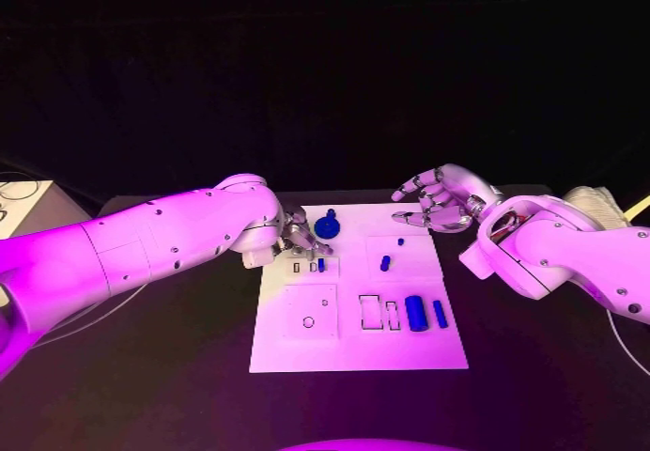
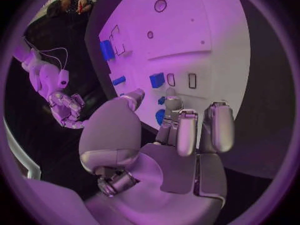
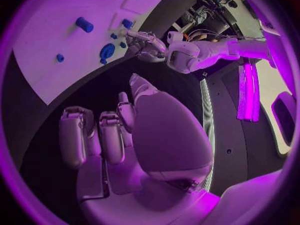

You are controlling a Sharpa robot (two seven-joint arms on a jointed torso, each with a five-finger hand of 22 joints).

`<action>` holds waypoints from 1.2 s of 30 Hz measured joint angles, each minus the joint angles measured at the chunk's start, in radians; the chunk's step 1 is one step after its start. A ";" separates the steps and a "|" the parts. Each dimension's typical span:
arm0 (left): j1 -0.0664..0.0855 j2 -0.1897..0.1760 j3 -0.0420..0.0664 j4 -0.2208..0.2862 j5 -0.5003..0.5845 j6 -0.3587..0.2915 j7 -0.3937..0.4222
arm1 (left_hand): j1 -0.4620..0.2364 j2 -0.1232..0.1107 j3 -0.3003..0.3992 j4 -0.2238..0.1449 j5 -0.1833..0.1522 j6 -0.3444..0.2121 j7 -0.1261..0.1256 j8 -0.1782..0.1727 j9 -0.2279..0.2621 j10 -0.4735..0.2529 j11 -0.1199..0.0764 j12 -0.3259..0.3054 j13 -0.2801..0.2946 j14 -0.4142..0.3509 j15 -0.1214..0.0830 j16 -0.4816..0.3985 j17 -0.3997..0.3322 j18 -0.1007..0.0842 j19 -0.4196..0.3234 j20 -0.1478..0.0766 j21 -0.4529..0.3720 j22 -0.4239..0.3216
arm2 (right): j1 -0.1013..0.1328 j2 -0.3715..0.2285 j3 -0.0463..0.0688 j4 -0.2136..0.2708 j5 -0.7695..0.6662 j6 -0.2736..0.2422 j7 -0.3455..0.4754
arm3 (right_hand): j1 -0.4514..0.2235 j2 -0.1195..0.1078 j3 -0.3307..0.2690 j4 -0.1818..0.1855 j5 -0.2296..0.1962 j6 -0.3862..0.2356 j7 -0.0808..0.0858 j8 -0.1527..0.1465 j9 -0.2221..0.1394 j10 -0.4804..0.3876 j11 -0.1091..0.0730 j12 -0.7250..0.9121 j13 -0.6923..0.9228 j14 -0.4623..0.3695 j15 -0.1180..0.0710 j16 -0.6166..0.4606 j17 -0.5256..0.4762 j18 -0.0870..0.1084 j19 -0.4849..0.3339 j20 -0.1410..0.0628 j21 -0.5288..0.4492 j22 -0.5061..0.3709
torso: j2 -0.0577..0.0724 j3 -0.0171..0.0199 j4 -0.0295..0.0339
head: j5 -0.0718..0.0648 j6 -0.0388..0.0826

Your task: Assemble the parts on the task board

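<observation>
White task board (image 1: pixel 355 352) lies mid-surface, blue parts (image 1: pixel 416 313) scattered on it, a round one (image 1: pixel 327 226) at twelve o'clock. Left hand (image 1: pixel 297 241) sits at its ten o'clock edge, fingers (image 2: pixel 185 131) curled together over a small piece; a grip, I cannot tell. Right hand (image 1: pixel 441 201) hovers at one o'clock, fingers (image 3: pixel 111 137) loosely apart, empty.

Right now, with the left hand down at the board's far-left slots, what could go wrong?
1. The left hand works close beside the round blue part; a sideways slip could knock it.
2. Its fingers cover the small blue piece area from above, so alignment with the slots may be hard to verify.
3. The right hand hovers curled at the task board's far edge; moving in could crowd the left.
</observation>
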 measured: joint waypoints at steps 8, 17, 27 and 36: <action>0.000 0.011 -0.002 -0.015 0.000 0.013 -0.002 | -0.004 0.004 -0.007 -0.001 0.000 0.000 0.000 0.004 0.005 -0.007 0.000 -0.002 -0.003 0.000 0.000 0.000 0.000 0.000 0.000 0.000 -0.004 -0.001 | 0.000 0.005 0.000 -0.004 0.000 0.000 -0.002 | -0.004 -0.004 0.000 0.000 0.000 -0.003 0.003 0.000 0.000 0.000 0.000 -0.004 -0.001 0.000 0.000 0.000 0.000 0.000 0.000 0.000 0.000 0.001 | 0.001 0.0000 -0.0001 | -0.003 -0.001; 0.000 0.020 -0.003 -0.023 0.003 0.037 0.000 | 0.034 0.031 -0.013 -0.007 0.000 -0.003 -0.003 0.011 0.021 -0.007 0.000 -0.004 -0.006 0.000 0.000 0.000 0.000 0.000 0.000 0.000 -0.003 -0.001 | 0.000 0.012 0.000 -0.010 -0.004 0.003 -0.002 | -0.004 -0.004 0.003 0.003 0.000 -0.003 0.003 0.000 -0.001 0.000 0.000 -0.004 -0.001 0.000 0.000 -0.004 0.000 0.000 0.000 0.000 0.000 0.000 | 0.001 0.0002 -0.0001 | -0.005 -0.004; 0.000 0.028 -0.006 -0.037 0.005 0.054 0.003 | 0.059 0.047 -0.013 -0.007 0.000 -0.003 -0.003 0.014 0.031 -0.011 -0.004 -0.004 -0.007 0.000 0.000 0.000 0.000 0.000 -0.004 -0.004 -0.003 -0.001 | 0.000 0.018 0.000 -0.014 -0.023 0.006 -0.002 | -0.004 -0.004 0.006 0.000 0.000 -0.003 0.003 0.000 -0.001 0.000 0.000 -0.004 -0.001 0.000 0.000 -0.004 0.000 0.000 0.000 0.000 0.000 0.000 | 0.001 -0.0006 0.0011 | -0.006 -0.005; 0.000 0.029 -0.007 -0.040 0.013 0.058 0.012 | 0.089 0.061 -0.013 -0.007 0.000 -0.003 -0.003 0.014 0.038 -0.018 -0.004 -0.011 -0.018 0.000 0.000 -0.008 0.000 0.000 -0.007 -0.003 -0.008 -0.007 | 0.000 0.024 0.000 -0.016 -0.032 0.009 -0.003 | -0.008 0.000 0.005 0.000 0.000 -0.003 0.003 0.000 -0.001 0.000 0.000 -0.004 0.000 0.000 0.000 -0.004 0.001 0.000 0.000 0.000 0.000 0.000 | 0.001 -0.0006 0.0011 | -0.004 -0.003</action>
